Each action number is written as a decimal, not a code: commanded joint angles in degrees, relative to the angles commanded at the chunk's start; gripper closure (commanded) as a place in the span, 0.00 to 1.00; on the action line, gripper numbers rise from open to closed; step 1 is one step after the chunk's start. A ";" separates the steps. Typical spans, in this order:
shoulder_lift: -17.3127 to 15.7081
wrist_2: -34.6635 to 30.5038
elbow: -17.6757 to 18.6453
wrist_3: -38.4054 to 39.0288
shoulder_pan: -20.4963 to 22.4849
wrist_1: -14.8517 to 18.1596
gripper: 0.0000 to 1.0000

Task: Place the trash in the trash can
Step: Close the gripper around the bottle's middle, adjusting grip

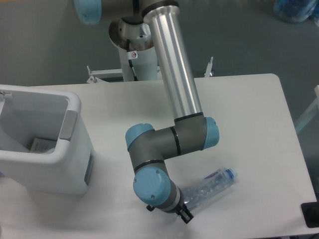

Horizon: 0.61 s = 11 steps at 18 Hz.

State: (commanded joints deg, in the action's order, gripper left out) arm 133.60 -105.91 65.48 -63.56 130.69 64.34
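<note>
- Partly done, judging by something pale already lying inside trash can [75, 107] at table's [249, 99] left edge.
- Left: bottle [212, 186], lying near front edge.
- Gripper [185, 215] at bottle's base; opening hidden, grasp impossible to tell.

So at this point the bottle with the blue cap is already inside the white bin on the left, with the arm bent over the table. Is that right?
Not quite. The bottle is not in the bin; it lies on its side on the table, right of the bin, with the gripper at its base end. The camera view shows this. The bin is on the left and the arm is bent over the table, as you said.
</note>
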 joint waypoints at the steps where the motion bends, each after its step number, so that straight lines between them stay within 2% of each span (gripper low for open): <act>1: -0.62 0.09 -0.70 0.79 0.09 -0.26 0.45; 5: -4.30 2.80 -2.03 4.40 1.23 -0.53 0.45; 11: -10.81 15.54 -2.47 7.82 3.43 -0.53 0.45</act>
State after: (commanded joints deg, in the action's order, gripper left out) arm 122.80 -90.37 63.02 -55.73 134.12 63.81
